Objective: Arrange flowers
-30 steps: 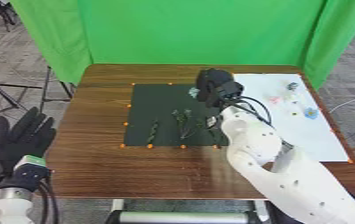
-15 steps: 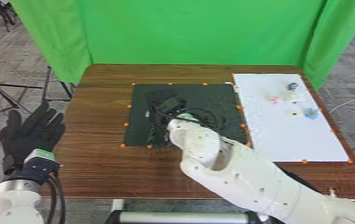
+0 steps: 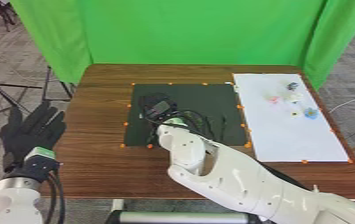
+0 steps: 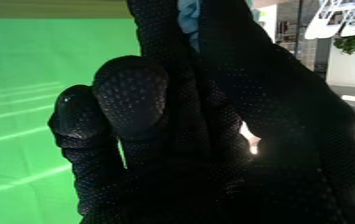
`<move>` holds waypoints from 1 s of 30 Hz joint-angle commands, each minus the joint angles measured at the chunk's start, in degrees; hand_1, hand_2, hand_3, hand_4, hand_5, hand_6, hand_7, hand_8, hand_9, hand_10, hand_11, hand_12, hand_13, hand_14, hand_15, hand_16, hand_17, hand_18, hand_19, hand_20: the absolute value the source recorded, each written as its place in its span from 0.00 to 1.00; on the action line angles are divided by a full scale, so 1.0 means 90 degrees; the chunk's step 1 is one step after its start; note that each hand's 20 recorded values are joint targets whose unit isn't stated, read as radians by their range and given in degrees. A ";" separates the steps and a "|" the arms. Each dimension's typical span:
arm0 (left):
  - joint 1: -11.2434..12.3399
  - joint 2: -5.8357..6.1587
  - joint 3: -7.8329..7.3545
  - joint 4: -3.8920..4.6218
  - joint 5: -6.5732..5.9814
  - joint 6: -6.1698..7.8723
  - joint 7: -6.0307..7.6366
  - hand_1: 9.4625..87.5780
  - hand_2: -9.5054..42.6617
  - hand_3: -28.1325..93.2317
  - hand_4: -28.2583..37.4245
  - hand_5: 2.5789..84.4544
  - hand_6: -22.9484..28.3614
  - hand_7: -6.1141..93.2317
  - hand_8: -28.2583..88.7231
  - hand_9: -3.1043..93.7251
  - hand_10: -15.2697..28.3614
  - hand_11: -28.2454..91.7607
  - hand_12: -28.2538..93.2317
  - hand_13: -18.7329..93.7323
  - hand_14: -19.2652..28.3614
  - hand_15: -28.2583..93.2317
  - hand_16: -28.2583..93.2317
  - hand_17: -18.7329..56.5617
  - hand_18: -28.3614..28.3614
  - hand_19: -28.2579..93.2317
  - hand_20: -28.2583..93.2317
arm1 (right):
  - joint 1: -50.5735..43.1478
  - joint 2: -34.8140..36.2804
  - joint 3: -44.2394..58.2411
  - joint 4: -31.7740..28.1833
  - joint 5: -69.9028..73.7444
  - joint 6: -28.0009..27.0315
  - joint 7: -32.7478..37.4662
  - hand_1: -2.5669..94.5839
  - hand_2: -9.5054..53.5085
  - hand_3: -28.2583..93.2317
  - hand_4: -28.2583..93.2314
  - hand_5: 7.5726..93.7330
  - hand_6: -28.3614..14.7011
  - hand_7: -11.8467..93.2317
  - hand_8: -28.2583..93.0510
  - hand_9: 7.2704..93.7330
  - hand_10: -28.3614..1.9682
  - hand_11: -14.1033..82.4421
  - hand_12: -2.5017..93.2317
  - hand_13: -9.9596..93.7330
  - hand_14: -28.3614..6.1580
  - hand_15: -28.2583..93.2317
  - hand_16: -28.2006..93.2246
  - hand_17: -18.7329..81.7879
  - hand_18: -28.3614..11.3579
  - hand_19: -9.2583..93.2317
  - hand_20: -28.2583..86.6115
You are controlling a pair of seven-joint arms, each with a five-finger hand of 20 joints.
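Right hand [image 4: 131,95]: blue flower [image 4: 188,20] being pinched between fingers and thumb, over the dark mat [image 3: 200,95] | handling: light, soft, easily crushed (so, presumably, best gripped by the stem) | left hand [image 3: 33,132]: spread flat, nothing held

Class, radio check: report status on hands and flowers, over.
Left hand open, left side of table. Right hand over dark mat, pinching pale-blue piece. Loose flowers on white sheet. Right hand hides part of dark mat.
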 commanded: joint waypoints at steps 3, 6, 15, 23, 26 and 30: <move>-0.0037 0.0004 -0.0002 0.0020 -0.0024 0.0061 -0.0057 0.16 0.40 0.82 0.00 0.40 0.59 0.23 0.15 0.34 0.65 0.41 0.30 0.34 0.68 0.50 0.15 0.19 0.66 0.42 0.29 | 0.0001 -0.0115 -0.0007 -0.0110 -0.0078 -0.0084 0.0045 0.59 0.00 0.80 0.00 0.76 0.60 0.37 0.26 0.83 0.55 0.27 0.32 0.82 0.55 0.78 0.49 0.63 0.11 1.00 0.57; -0.0109 -0.0025 0.0054 -0.0005 -0.0161 0.0220 -0.0084 0.16 0.40 0.82 0.00 0.40 0.59 0.23 0.15 0.34 0.65 0.41 0.30 0.34 0.68 0.50 0.15 0.19 0.66 0.42 0.29 | -0.0070 -0.0168 0.0054 -0.0111 0.0049 -0.0278 0.0150 0.59 0.00 0.80 0.00 0.75 0.59 0.37 0.26 0.81 0.52 0.30 0.29 0.81 0.55 0.78 0.49 0.62 0.10 1.00 0.56; -0.0066 -0.0028 -0.0008 0.0007 -0.0183 0.0161 -0.0058 0.16 0.39 0.82 0.00 0.40 0.59 0.23 0.15 0.33 0.65 0.41 0.30 0.34 0.68 0.50 0.15 0.19 0.66 0.43 0.29 | -0.0225 -0.0171 0.0143 -0.0126 -0.0034 -0.0598 0.0141 0.53 0.00 0.84 0.00 0.71 0.59 0.34 0.24 0.77 0.46 0.34 0.22 0.79 0.53 0.77 0.48 0.60 0.10 0.99 0.55; -0.0006 -0.0040 0.0009 -0.0009 -0.0160 0.0148 -0.0019 0.20 0.33 0.83 0.00 0.40 0.59 0.23 0.15 0.33 0.64 0.41 0.30 0.34 0.67 0.50 0.15 0.19 0.66 0.43 0.29 | -0.0257 -0.0181 0.0230 -0.0216 -0.0019 -0.0721 0.0079 0.46 0.00 0.88 0.00 0.66 0.58 0.32 0.13 0.72 0.43 0.34 0.21 0.77 0.51 0.78 0.48 0.59 0.08 0.99 0.55; 0.0037 -0.0042 -0.0013 -0.0021 -0.0147 0.0161 0.0017 0.21 0.31 0.82 0.00 0.40 0.59 0.23 0.15 0.33 0.64 0.41 0.30 0.34 0.67 0.50 0.15 0.19 0.66 0.43 0.29 | -0.0244 -0.0185 0.0225 -0.0221 -0.0014 -0.0764 0.0105 0.46 0.00 0.88 0.00 0.66 0.58 0.32 0.13 0.72 0.43 0.34 0.21 0.77 0.51 0.78 0.48 0.59 0.08 0.98 0.55; 0.0036 -0.0064 -0.0022 -0.0020 -0.0128 0.0137 -0.0006 0.23 0.27 0.82 0.00 0.39 0.59 0.24 0.15 0.33 0.64 0.42 0.30 0.33 0.67 0.50 0.15 0.18 0.66 0.43 0.29 | -0.0296 -0.0174 0.0355 -0.0308 0.0112 -0.0848 0.0162 0.46 0.00 0.88 0.00 0.65 0.58 0.32 0.13 0.70 0.42 0.33 0.21 0.77 0.51 0.78 0.48 0.59 0.08 0.98 0.56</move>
